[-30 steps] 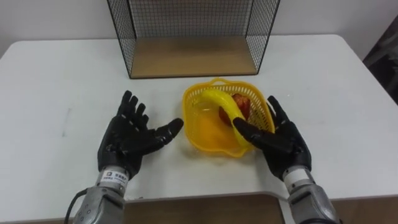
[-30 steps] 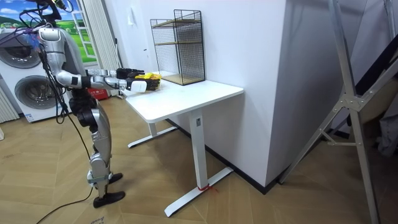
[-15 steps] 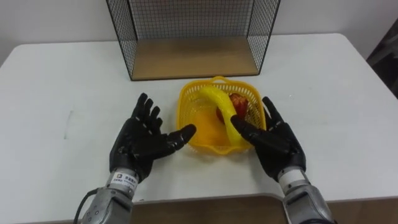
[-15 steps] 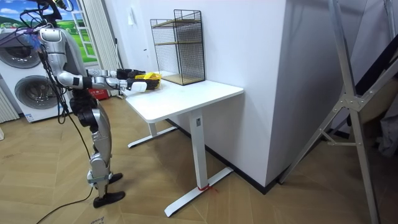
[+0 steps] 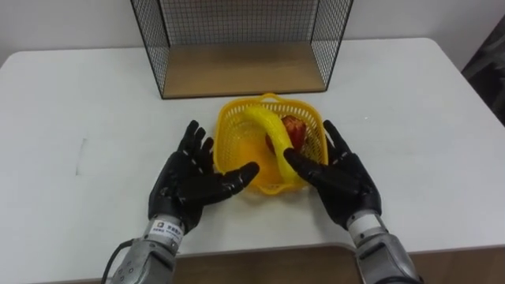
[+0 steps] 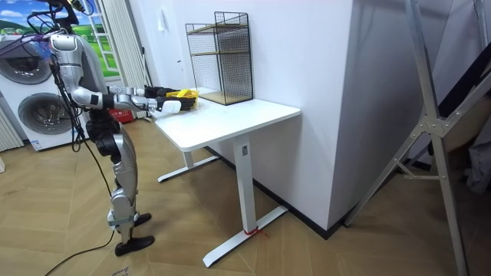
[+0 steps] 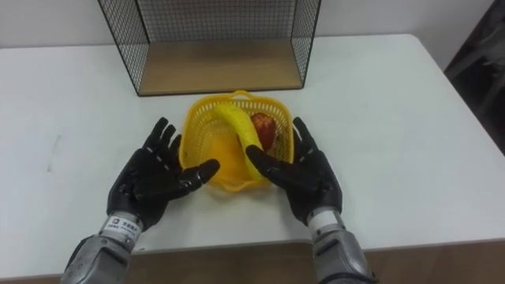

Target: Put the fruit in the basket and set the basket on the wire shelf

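Basket (image 5: 237, 143), yellow plastic, sits on the white worktop (image 5: 79, 102) with a banana (image 5: 268, 130) and a red fruit (image 5: 297, 130) inside it. Our left hand (image 5: 189, 185) lies just left of the basket and our right hand (image 5: 339, 177) just right of it. Both have fingers spread and straight and grasp nothing. The thumbs reach over the basket's near rim, and we cannot tell whether they touch it. Beyond the basket stands the wire shelf (image 5: 241, 69), apart from it.

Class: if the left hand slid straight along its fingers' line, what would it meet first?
Likely the wire shelf, at its wooden base; the left hand points just past the basket rim, possibly grazing it.
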